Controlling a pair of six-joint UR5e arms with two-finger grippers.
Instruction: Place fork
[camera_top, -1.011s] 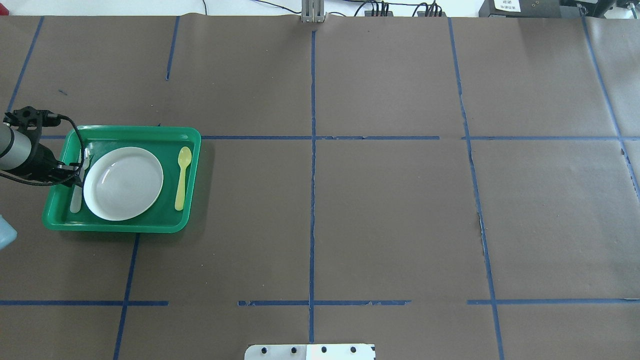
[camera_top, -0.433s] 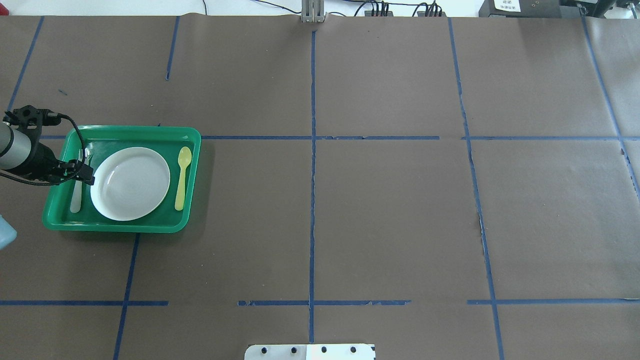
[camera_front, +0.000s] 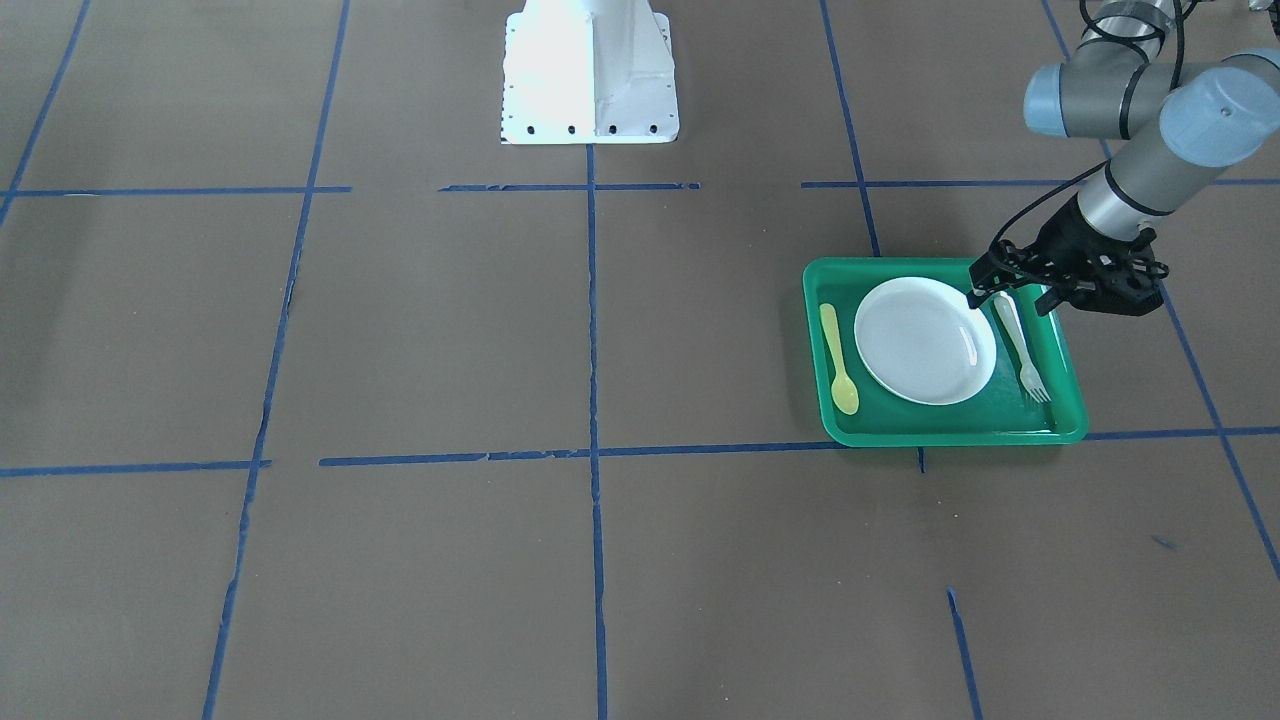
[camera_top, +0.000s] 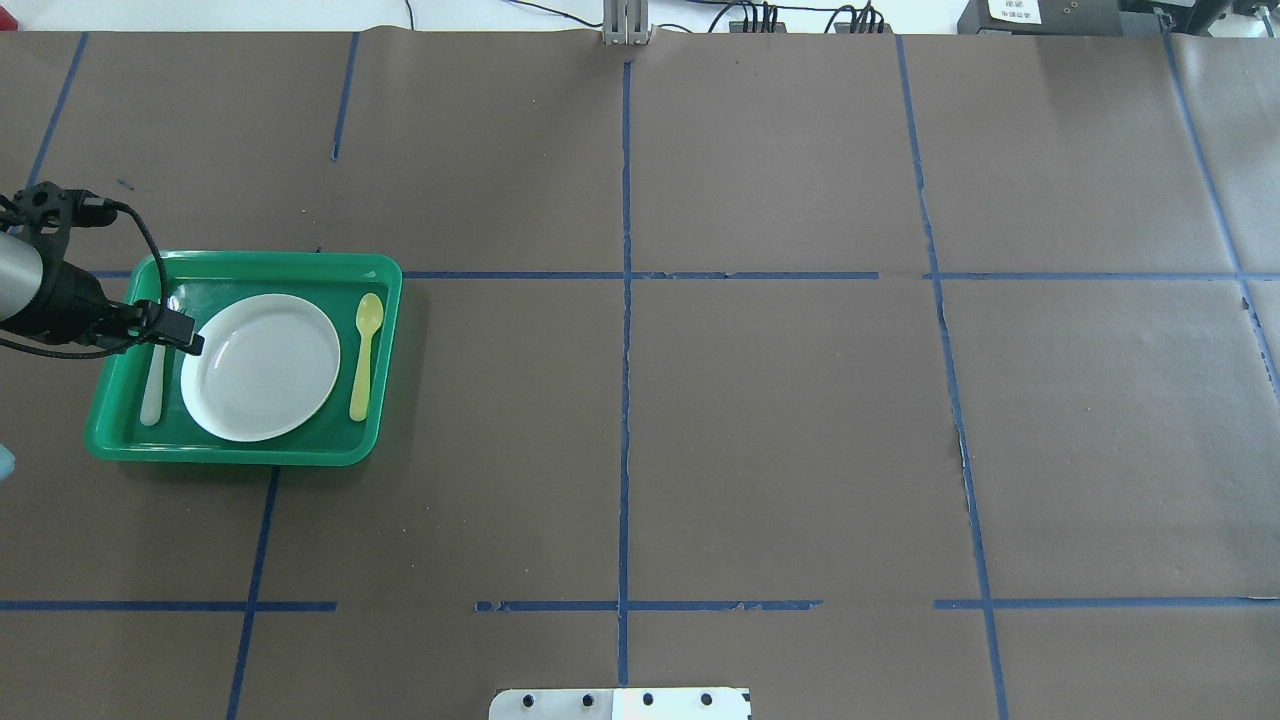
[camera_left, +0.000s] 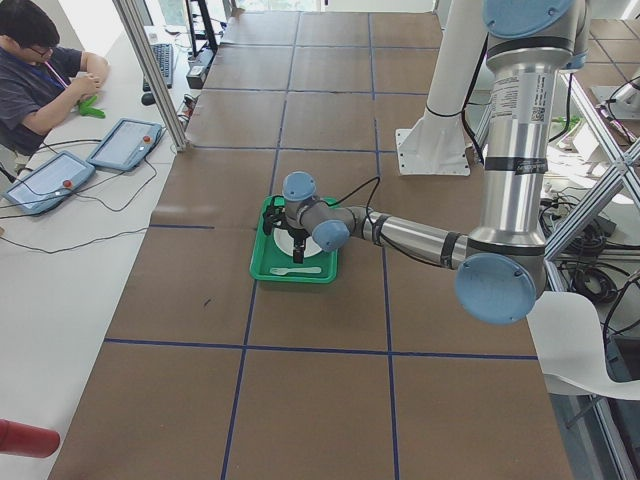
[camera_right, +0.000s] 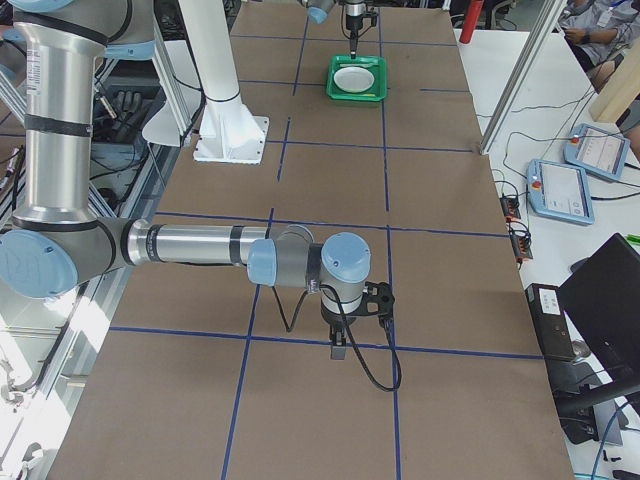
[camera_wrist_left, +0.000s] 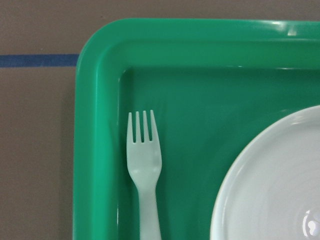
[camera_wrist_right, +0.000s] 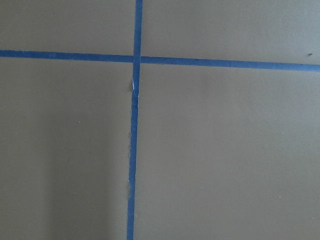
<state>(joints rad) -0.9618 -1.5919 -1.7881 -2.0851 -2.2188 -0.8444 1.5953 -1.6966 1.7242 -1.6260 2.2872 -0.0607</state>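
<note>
The pale plastic fork (camera_top: 152, 390) lies flat in the green tray (camera_top: 250, 262), left of the white plate (camera_top: 262, 368). From the front it (camera_front: 1018, 340) lies along the tray's right side, tines toward the camera. The left wrist view looks straight down on its tines (camera_wrist_left: 144, 165), the tray rim (camera_wrist_left: 100, 125) and the plate's edge (camera_wrist_left: 270, 185); no fingers show there. My left gripper (camera_front: 1010, 298) hovers open and empty above the fork's handle end (camera_top: 175, 335). My right gripper (camera_right: 338, 350) hangs over bare table far from the tray; it is empty, but I cannot tell whether it is open or closed.
A yellow spoon (camera_top: 364, 358) lies in the tray on the plate's other side (camera_front: 836, 358). The brown table is crossed by blue tape lines. The robot's white base plate (camera_front: 590, 70) stands at the table's middle edge.
The plate slid a little toward the spoon. The fork went from tilted under the gripper to lying straight and free beside the plate. My left gripper rose and shifted toward the table's far side.
</note>
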